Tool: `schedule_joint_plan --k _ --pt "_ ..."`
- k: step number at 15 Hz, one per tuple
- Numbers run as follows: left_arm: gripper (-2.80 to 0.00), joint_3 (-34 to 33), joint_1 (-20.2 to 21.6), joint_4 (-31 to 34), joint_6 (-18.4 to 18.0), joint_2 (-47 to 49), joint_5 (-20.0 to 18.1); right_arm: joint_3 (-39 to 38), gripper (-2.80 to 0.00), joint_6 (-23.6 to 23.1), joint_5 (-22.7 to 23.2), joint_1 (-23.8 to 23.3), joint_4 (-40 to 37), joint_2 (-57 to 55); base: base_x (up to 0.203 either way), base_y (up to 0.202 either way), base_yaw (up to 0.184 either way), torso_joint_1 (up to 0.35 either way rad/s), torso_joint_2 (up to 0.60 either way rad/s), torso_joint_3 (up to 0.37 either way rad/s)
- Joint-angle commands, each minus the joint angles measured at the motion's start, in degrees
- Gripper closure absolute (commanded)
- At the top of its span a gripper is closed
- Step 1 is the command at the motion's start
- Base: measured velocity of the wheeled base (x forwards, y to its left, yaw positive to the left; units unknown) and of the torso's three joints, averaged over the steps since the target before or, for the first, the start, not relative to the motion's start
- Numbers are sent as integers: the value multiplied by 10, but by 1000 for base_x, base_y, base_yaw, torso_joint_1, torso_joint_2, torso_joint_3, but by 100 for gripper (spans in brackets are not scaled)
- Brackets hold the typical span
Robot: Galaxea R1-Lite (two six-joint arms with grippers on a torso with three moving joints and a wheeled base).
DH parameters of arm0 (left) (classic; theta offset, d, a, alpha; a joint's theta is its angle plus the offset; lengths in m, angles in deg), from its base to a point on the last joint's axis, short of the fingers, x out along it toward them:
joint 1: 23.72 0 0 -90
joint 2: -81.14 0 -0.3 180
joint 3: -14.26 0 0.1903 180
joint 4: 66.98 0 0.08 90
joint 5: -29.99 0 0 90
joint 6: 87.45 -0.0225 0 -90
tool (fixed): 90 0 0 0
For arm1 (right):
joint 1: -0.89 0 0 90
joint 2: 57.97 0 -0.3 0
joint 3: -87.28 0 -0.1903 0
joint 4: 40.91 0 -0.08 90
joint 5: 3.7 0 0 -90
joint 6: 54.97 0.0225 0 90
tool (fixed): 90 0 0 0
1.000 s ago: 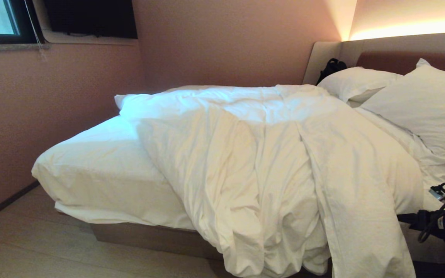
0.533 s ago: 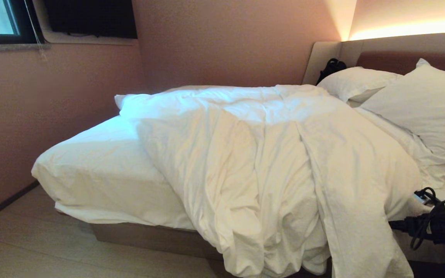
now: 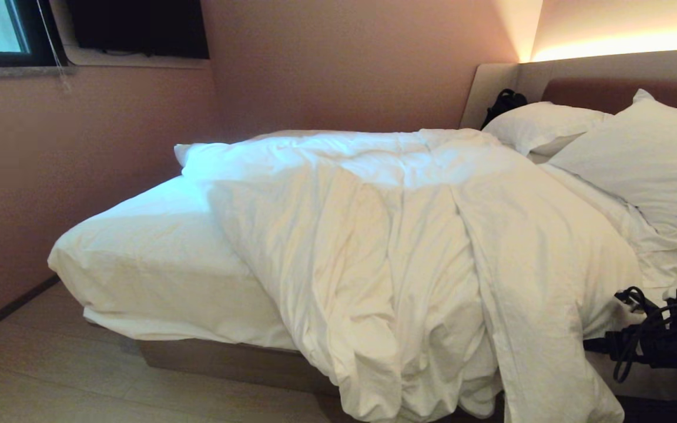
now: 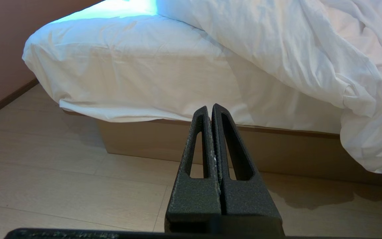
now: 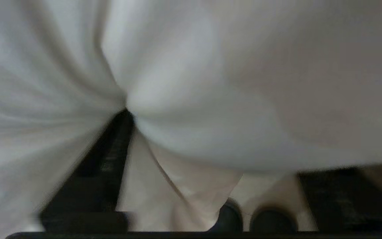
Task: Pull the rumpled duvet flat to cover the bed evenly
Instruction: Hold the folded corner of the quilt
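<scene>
Right then, I had the duvet bunched across the middle of the bed, its near side spilling over the bed's edge toward the floor and the foot-end sheet left bare. Two pillows lay against the headboard. My right hand sat at the bed's near side, pushed into the duvet's hanging edge; from the wrist, its fingers stood apart with white cloth bulging between them, though I could not tell whether it was gripped. My left hand was pressed closed, empty, held back from the bed.
</scene>
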Motion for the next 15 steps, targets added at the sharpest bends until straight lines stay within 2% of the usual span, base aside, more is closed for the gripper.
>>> schedule_joint_plan --k 1,11,15 --pt "0 0 0 0 0 0 0 -1 0 -2 3 0 4 -3 0 0 0 0 0 0" --pt "0 0 0 0 0 0 0 -16 0 1 6 0 1 15 0 0 0 0 0 0" --pt "0 0 0 0 0 0 0 -88 0 21 23 2 -3 131 0 0 0 0 0 0"
